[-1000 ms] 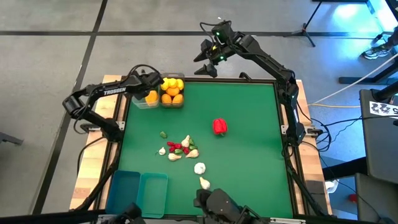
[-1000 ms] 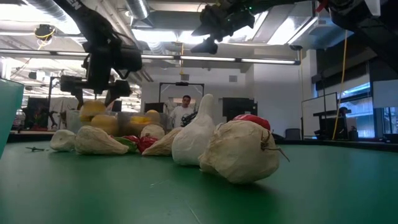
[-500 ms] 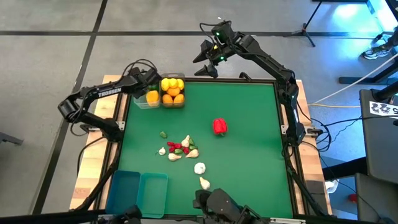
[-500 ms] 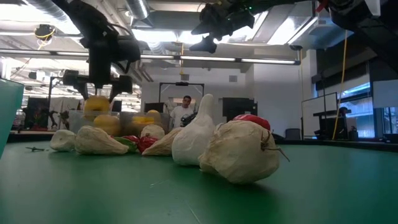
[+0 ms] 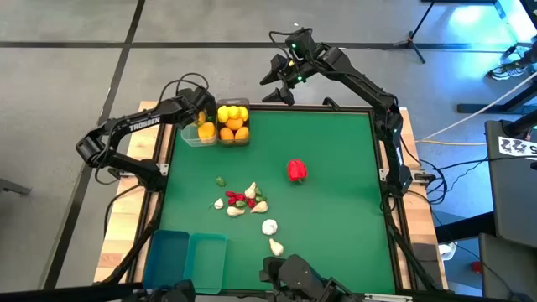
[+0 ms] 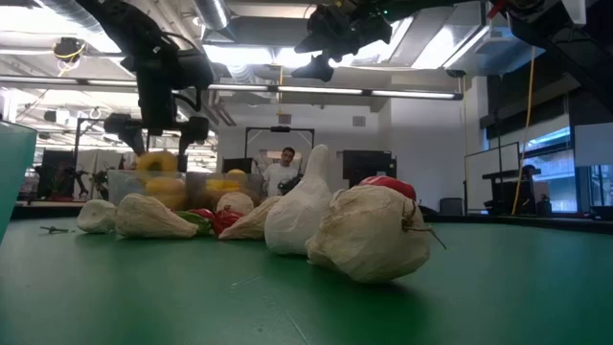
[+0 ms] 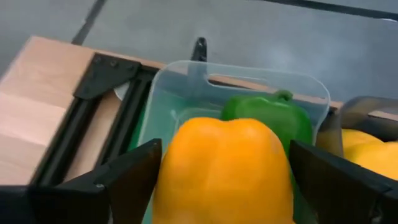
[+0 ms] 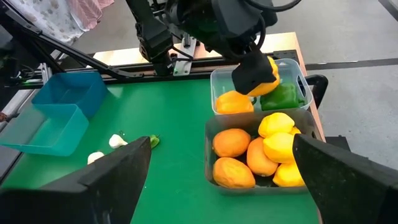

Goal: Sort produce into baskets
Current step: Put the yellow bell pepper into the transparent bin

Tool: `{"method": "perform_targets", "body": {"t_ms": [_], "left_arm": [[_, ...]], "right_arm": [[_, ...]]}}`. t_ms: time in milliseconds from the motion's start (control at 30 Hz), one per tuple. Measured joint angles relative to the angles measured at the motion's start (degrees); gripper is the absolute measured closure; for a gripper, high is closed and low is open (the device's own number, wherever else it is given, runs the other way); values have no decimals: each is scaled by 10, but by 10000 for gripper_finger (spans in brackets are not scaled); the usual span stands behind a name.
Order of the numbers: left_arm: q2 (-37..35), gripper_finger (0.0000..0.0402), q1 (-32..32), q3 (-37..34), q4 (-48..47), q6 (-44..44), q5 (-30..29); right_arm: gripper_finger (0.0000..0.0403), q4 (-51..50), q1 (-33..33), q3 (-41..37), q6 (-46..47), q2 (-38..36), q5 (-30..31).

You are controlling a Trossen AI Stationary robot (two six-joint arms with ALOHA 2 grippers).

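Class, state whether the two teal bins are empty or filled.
Empty. In the right wrist view both teal bins show bare floors; the high view agrees.

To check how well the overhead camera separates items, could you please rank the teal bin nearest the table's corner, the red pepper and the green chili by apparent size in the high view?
1. Teal bin, clearly largest.
2. Red pepper.
3. Green chili, smallest.
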Motion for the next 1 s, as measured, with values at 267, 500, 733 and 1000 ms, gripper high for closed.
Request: {"method": "perform_targets", "body": {"t_ms": [267,500,733,1000], "left_arm": [[0,27,5,0,3,-5,2],[0,25,5,23,-1,10,9],[-20,25,8,56,-10,41,8],[-66,24,-21,58,-35,16,126]], "right_arm": [[17,-2,0,0,0,0,0],[17,-3,0,0,0,0,0],[17,-2,0,0,-5,0,0],[17,-32,1,0,-9,0,-89]]}}
